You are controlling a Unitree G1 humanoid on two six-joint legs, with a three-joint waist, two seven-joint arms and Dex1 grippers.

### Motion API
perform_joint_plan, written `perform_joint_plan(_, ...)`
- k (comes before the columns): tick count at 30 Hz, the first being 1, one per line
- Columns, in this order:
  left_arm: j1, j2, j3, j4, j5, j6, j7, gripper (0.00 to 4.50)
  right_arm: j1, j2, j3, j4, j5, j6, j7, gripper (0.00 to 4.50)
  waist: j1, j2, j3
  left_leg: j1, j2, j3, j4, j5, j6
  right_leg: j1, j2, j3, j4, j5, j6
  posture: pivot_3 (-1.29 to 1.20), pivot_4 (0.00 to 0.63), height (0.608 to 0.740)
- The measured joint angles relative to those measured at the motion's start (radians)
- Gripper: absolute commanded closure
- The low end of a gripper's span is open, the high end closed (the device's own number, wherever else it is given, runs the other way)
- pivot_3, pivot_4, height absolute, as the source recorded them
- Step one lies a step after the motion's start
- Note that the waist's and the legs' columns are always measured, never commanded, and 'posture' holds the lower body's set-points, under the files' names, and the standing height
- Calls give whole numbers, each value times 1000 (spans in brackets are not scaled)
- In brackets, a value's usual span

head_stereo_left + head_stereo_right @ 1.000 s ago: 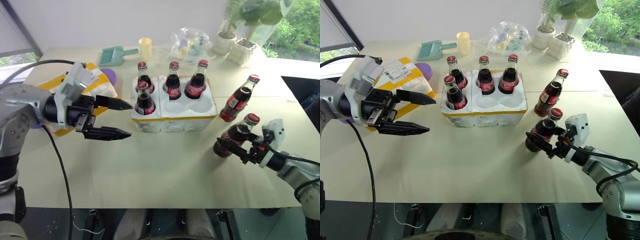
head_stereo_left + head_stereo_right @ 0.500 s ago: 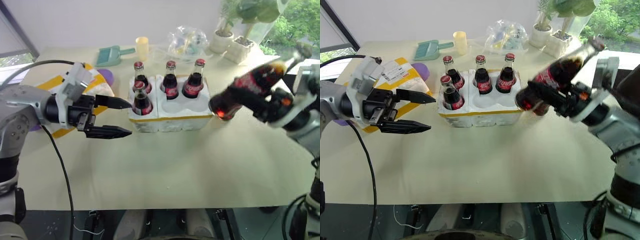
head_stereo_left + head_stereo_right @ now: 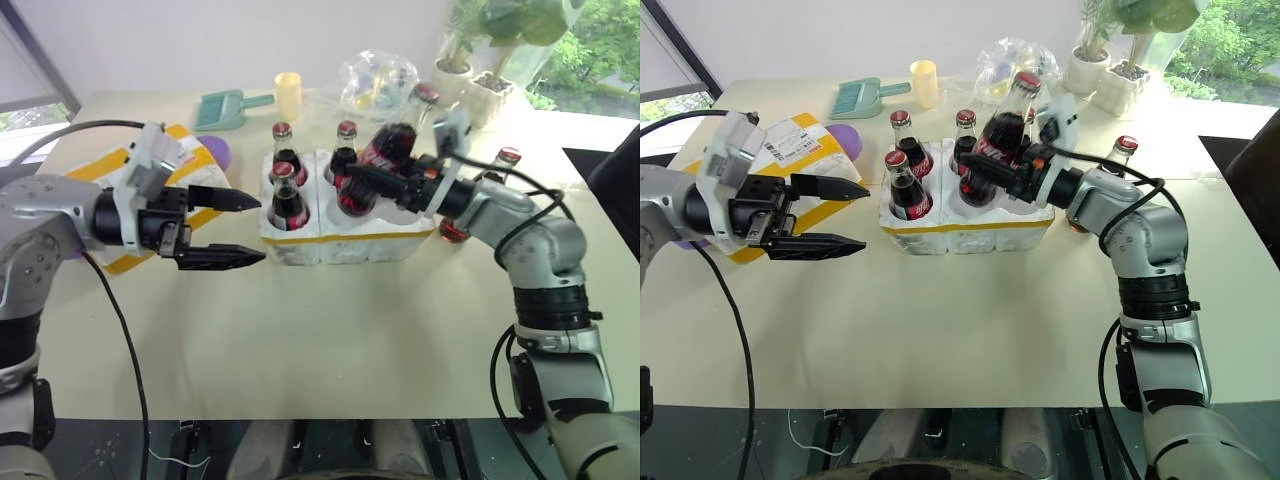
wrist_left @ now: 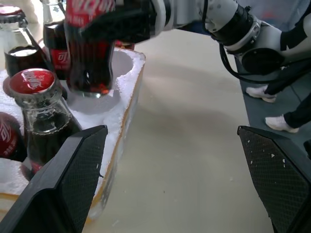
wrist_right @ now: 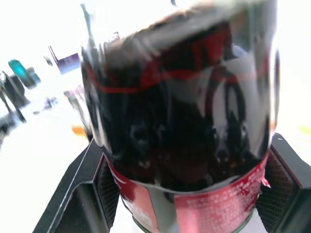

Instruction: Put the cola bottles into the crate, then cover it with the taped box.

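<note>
My right gripper [image 3: 980, 178] is shut on a cola bottle [image 3: 1000, 140], tilted with its red cap up and away from me, its base just above a front well of the crate [image 3: 345, 238]. The left wrist view has that bottle [image 4: 90, 58] hanging over the white well. Other cola bottles [image 3: 286, 200] [image 3: 285, 148] [image 3: 345, 145] stand in the crate's wells. One more bottle [image 3: 1120, 160] stands on the table behind my right forearm. My left gripper [image 3: 258, 230] is open, left of the crate and pointing at it. The taped box [image 3: 790, 145] lies behind my left hand.
A teal dustpan [image 3: 225, 108], a yellow cup [image 3: 290, 95], a clear plastic bag [image 3: 380, 78] and white plant pots [image 3: 470, 90] line the table's far side. A purple thing [image 3: 218, 152] lies by the taped box. Bare tabletop [image 3: 330, 320] stretches in front of the crate.
My right gripper lifted the bottle off the table at the right and carried it left and up to the crate. My left gripper stayed where it was, open.
</note>
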Motion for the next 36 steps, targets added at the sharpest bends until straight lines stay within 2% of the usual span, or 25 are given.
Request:
perform_joint_plan(8, 11, 1, 19, -13, -19, -1, 22, 0, -2, 44, 112, 56, -176, -100, 65, 1639, -5, -1, 0, 0, 0, 0, 0, 1, -1, -1, 0, 0, 1, 0, 0, 0, 150, 740)
perform_joint_plan(10, 10, 0, 18, -13, -19, -3, 30, 0, -39, 68, 128, 99, -223, -133, 65, 555, -17, -1, -1, 1, 0, 0, 0, 1, -1, 0, 1, 0, 1, 0, 0, 0, 150, 740)
perform_joint_plan(11, 7, -2, 18, -13, -19, -4, 31, 0, -53, 81, 135, 123, -247, -145, 62, 194, -21, -2, -1, 1, 1, 0, 0, 1, -1, 0, 1, 0, 1, 0, 0, 0, 150, 740)
perform_joint_plan(12, 5, -2, 17, -13, -19, -5, 32, 0, -58, 88, 137, 133, -259, -154, 62, 43, -23, -2, -1, 1, 1, 0, 0, 1, -1, 0, 2, 0, 2, 0, 0, 0, 150, 740)
perform_joint_plan(15, -6, -3, 17, -13, -19, -7, 32, 0, -57, 91, 120, 130, -271, -150, 47, 43, -23, -2, -1, 2, 1, 0, 0, 1, -2, 0, 2, 0, 2, 0, 0, 0, 150, 740)
perform_joint_plan(19, -4, -2, 16, -13, -18, -8, 31, 0, 12, 51, 27, 9, -231, -60, 11, 43, -10, -2, -1, 1, 0, -1, 0, 1, -1, 0, 2, 1, 2, 0, 0, 0, 150, 740)
perform_joint_plan(24, -5, 9, 16, -9, -17, -10, 21, 0, 185, -57, -242, -350, -13, 183, -79, 43, 5, -2, -1, 0, 1, -1, -1, -1, 1, -1, 2, 3, 0, 0, 0, 0, 150, 740)
perform_joint_plan(27, -8, 13, 14, 4, -14, -15, 9, 0, 310, -107, -350, -487, 58, 287, -144, 43, 5, -2, -1, 0, 1, -1, -1, 0, 0, 0, 1, 3, 0, 0, 0, 0, 150, 740)
perform_joint_plan(32, -25, -3, 0, 28, 5, -48, 2, 0, 456, -107, -481, -516, 30, 323, -291, 43, 5, -2, -1, 1, 1, 0, -1, 0, 0, 1, 0, 3, 0, 0, 0, 0, 150, 740)
perform_joint_plan(36, -29, -27, -29, 36, 7, -52, -1, 0, 498, -104, -495, -477, -44, 266, -355, 43, 4, -2, -1, 1, 1, 0, -1, 0, 0, 0, 0, 3, 0, 0, 0, 0, 150, 740)
